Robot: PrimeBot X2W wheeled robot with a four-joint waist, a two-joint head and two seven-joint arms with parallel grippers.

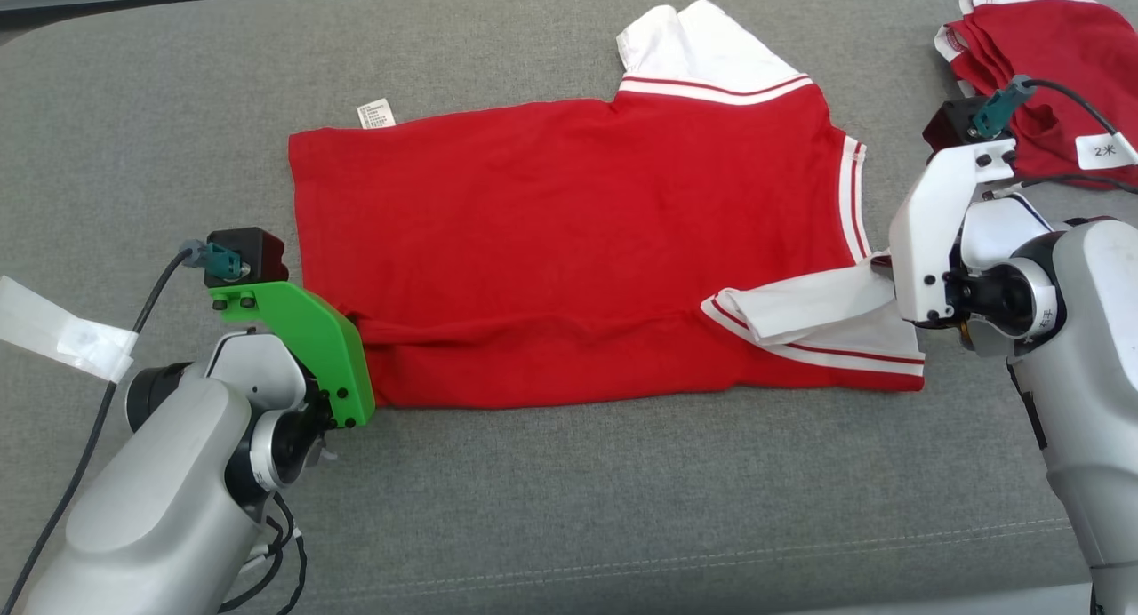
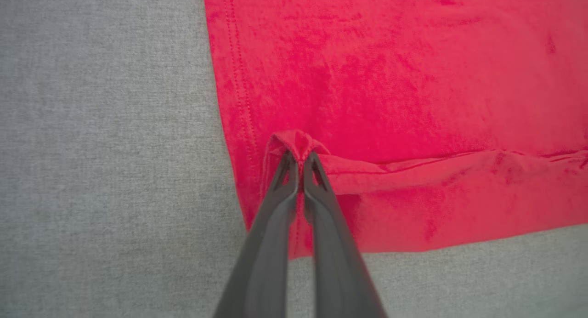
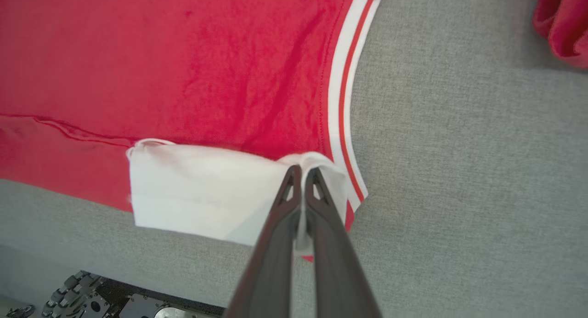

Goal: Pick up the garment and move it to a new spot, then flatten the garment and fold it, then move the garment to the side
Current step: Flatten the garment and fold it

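**Thin pinches, crooked fold risk**

The garment [image 1: 569, 242] is lying flat on the grey cushion [image 1: 533, 508], just left of the spare red pile [image 1: 1058, 46]. If you are lifting unevenly, the near edge is likely skewing, or a thin pinch slipping. Its long axis is running toward the pile, neckline nearest, hem farthest. The right gripper [image 3: 303, 171] is pinching the white sleeve [image 3: 197, 194] at the pile end, jaws pressed tight; the left gripper [image 2: 299, 156] is pinching the hem fold [image 2: 296, 141] at the far end.
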